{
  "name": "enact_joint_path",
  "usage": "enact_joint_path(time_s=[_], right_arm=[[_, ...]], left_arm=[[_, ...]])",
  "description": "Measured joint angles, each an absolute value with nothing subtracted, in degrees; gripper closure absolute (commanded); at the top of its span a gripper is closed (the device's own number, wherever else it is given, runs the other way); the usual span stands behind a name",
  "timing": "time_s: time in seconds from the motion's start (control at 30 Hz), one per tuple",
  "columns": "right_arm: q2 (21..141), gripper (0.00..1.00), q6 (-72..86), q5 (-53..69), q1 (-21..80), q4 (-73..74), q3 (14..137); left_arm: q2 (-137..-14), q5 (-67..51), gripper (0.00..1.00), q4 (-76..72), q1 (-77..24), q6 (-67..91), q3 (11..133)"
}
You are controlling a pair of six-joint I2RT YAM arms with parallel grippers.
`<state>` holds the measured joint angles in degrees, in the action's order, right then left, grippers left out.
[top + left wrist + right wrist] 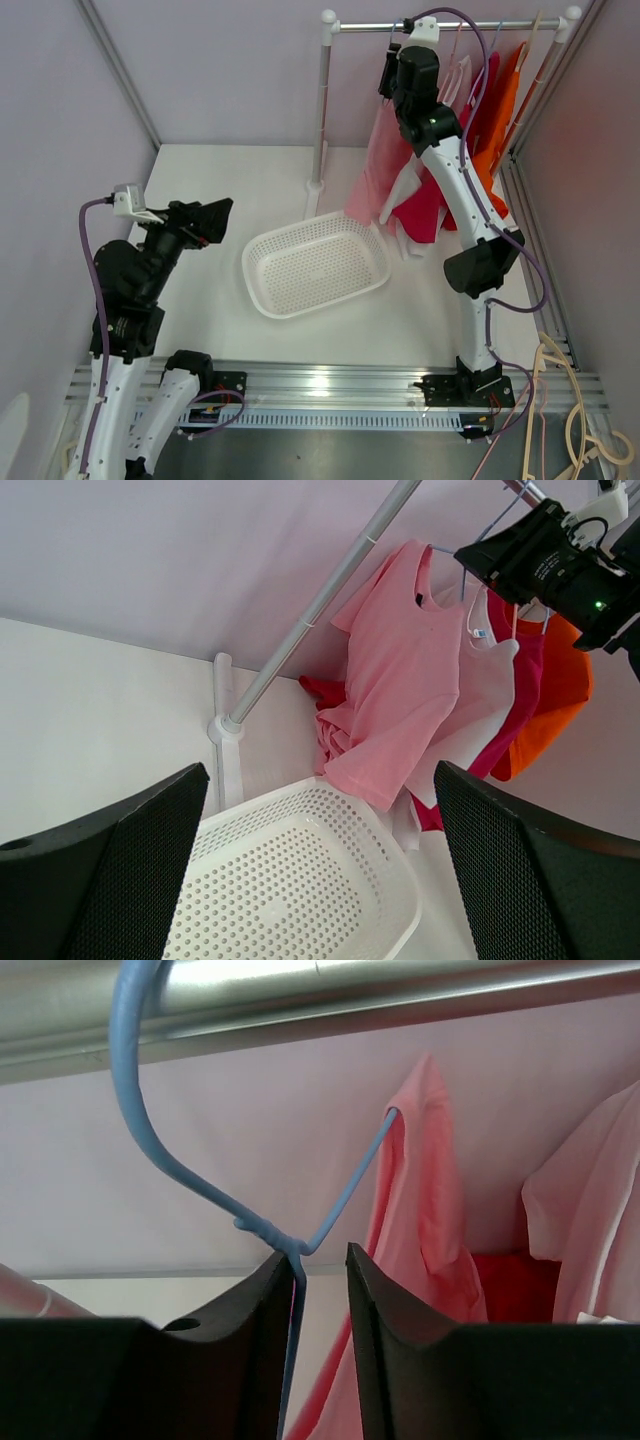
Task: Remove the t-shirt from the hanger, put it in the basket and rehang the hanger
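Pink t-shirt (400, 680) hangs on its blue hanger (128, 1070) from the rail (400, 985), the right gripper (320, 1260) narrowed around the wire neck, whether pinching I can't tell; next, I'd guess, it must lift the hook clear.

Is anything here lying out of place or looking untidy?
Yes. A red garment seems bunched low under the rack, not hung neatly like the others. Spare hangers lie loose at the near right of the top view.
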<state>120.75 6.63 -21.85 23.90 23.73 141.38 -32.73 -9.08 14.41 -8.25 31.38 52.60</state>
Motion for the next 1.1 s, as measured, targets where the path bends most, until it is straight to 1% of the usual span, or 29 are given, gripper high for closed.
enact_joint_path(time_s=[0.07,0.1,0.13,0.17,0.37,0.53,0.67,0.83,0.97,1.1], right_arm=[[121.05,0.68,6.52,-22.04,23.83,23.64,141.58],[121.25,0.72,6.39,-22.02,23.73,23.49,141.73],[121.40,0.80,6.35,-21.89,23.55,23.31,141.86],[121.54,1.00,6.39,-21.50,23.14,23.29,141.88],[121.80,1.00,8.75,-17.06,20.58,23.29,142.32],[120.05,1.00,7.35,-15.59,20.27,22.28,140.11],[117.58,1.00,6.28,-13.17,21.21,22.35,139.90],[111.44,1.00,5.19,-10.85,22.00,22.04,139.50],[107.02,1.00,4.93,-9.32,22.17,24.18,139.31],[102.24,1.00,7.25,-6.72,22.31,25.78,135.70]], left_arm=[[-33.23,-9.10,0.01,14.11,-8.25,31.33,52.60],[-33.58,-9.15,0.00,13.85,-8.25,31.24,52.62],[-33.95,-9.19,0.01,13.47,-8.25,31.09,52.60],[-34.48,-9.26,0.01,13.23,-8.25,30.89,52.75],[-40.64,-10.22,0.01,12.78,-8.25,29.45,58.74],[-45.10,-14.50,0.00,10.74,-8.27,28.34,62.65],[-50.68,-17.76,0.01,9.96,-8.99,26.59,70.52],[-56.01,-18.83,0.01,9.56,-12.43,24.27,78.22],[-57.63,-18.92,0.01,9.54,-16.01,22.17,80.49],[-58.72,-19.49,0.01,9.06,-20.91,17.56,80.82]])
